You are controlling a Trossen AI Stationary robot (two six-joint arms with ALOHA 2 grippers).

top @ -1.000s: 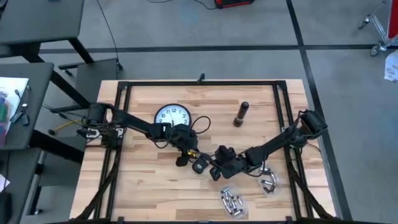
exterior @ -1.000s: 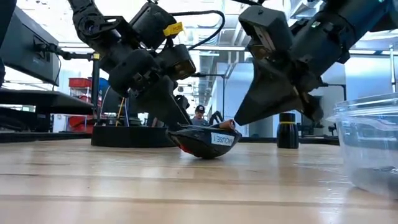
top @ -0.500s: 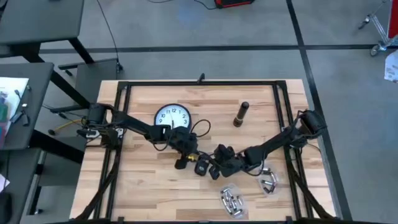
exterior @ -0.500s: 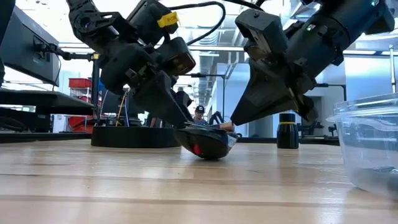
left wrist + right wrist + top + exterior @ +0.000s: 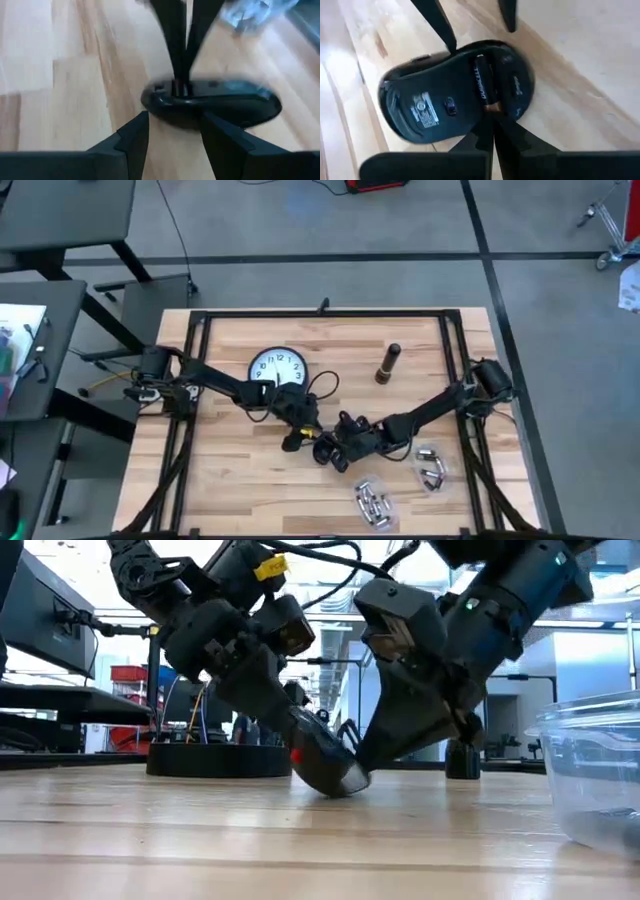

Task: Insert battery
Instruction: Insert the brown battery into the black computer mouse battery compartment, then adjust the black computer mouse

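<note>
A black computer mouse [image 5: 455,95] stands tilted on one edge [image 5: 330,765] on the wooden table, its underside turned toward my right gripper. A black and copper battery [image 5: 482,82] lies in its open compartment. My right gripper [image 5: 492,131] is shut, with its tips at the battery's copper end. My left gripper [image 5: 175,125] is open on the mouse's other side, its two fingers spread along the mouse's rim. In the high view both grippers [image 5: 300,435] [image 5: 345,442] meet at the mouse [image 5: 325,450], near the table's middle. My left gripper is open, and one fingertip [image 5: 451,47] meets the mouse's rim from the table's left. The mouse [image 5: 325,755] leans steeply toward this gripper with its lower edge on the table. Whether the other fingertip touches, I cannot tell. My right gripper's shut fingertips [image 5: 490,117] press against the battery's copper end [image 5: 487,105] in the compartment. They come slanting down from the table's right, in line with the battery.
A round wall clock [image 5: 277,367] lies behind the left arm, and a dark flashlight [image 5: 388,363] stands far right of it. Two clear containers [image 5: 373,505] [image 5: 432,470] holding batteries sit near the front right; one [image 5: 600,770] shows close in the low view.
My right gripper has moved toward the table's left and down against the mouse. The mouse, which lay nearly level with its underside up, has tipped steeply onto its edge toward my left gripper.
</note>
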